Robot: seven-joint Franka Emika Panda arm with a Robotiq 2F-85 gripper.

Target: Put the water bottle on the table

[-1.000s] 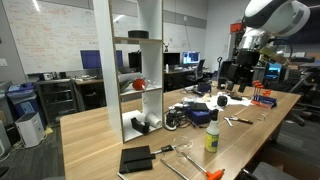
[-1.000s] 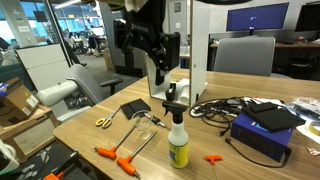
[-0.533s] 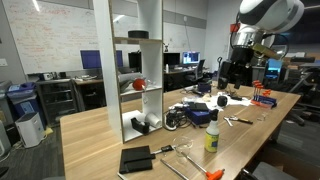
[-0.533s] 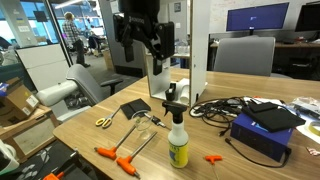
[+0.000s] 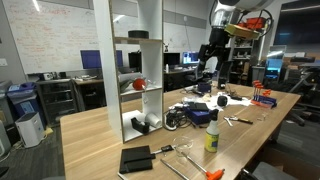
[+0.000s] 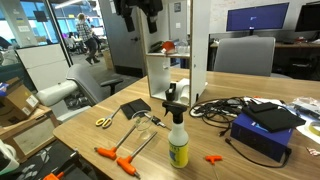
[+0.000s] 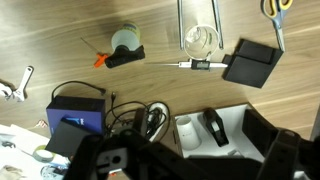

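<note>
My gripper point(image 5: 212, 62) hangs high above the long light-wood table point(image 5: 90, 135), open and empty. In an exterior view only its lower part shows at the top edge point(image 6: 138, 8). In the wrist view its dark blurred fingers point(image 7: 185, 162) frame the foot of the white shelf unit point(image 7: 250, 120), where a white bottle-like cylinder point(image 7: 188, 128) stands beside a black object point(image 7: 213, 125). A spray bottle with a yellow label point(image 5: 211, 135) stands on the table in both exterior views point(image 6: 177, 140) and in the wrist view point(image 7: 126, 42).
The tall white shelf unit point(image 5: 137, 70) stands on the table with a red thing point(image 5: 139, 84) on its middle level. A tangle of cables point(image 6: 225, 105), a blue box point(image 6: 262, 130), a black pad point(image 6: 133, 108), scissors point(image 6: 104, 122) and orange-handled tools point(image 6: 112, 156) lie around.
The arm has risen and swung toward the shelf unit. In one exterior view the gripper has gone up almost out of the frame. Nothing on the table has moved.
</note>
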